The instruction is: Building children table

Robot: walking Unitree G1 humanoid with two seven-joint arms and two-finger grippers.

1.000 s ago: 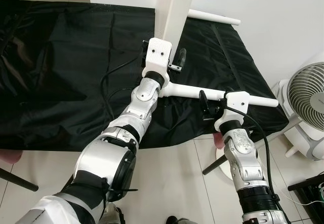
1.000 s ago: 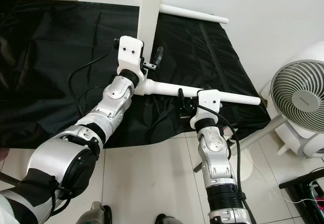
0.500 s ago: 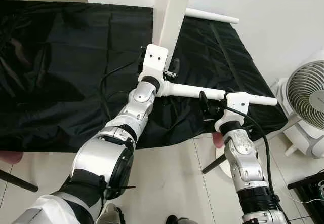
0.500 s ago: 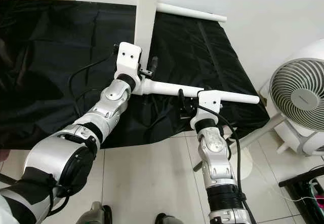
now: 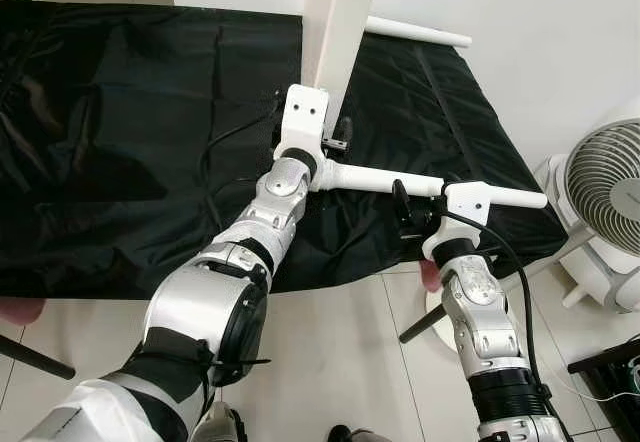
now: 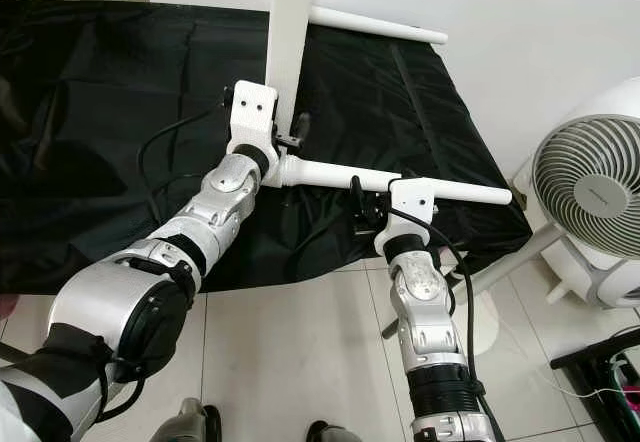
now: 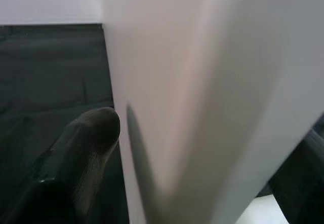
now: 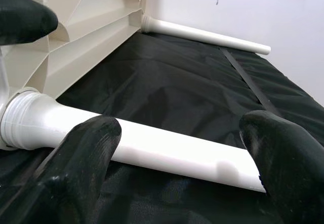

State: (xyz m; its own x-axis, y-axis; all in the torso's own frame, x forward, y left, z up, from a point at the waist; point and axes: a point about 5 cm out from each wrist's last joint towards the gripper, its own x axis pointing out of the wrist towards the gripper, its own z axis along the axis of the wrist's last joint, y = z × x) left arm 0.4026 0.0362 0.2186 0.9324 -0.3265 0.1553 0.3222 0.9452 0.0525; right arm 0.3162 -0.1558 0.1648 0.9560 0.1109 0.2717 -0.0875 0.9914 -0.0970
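Note:
A white table top [image 5: 345, 12] stands on its edge on the black cloth [image 5: 120, 142]. Two white legs stick out from it sideways over the cloth, a near leg [image 5: 380, 178] and a far leg [image 5: 420, 32]. My left gripper [image 5: 330, 142] is open around the table top's lower edge; in the left wrist view the panel [image 7: 202, 82] sits between the fingers [image 7: 86, 143]. My right gripper [image 8: 177, 153] is open, with both fingers on the same side of the near leg [image 8: 167, 155] and not touching it.
The cloth ends at a tiled floor [image 5: 330, 362] near my feet. A white standing fan [image 5: 610, 202] is at the right, close to my right arm. A white wall [image 5: 560, 22] rises behind the cloth.
The picture has shifted slightly. My left gripper has slid a little lower and nearer along the table top's edge. The right gripper holds its place at the leg.

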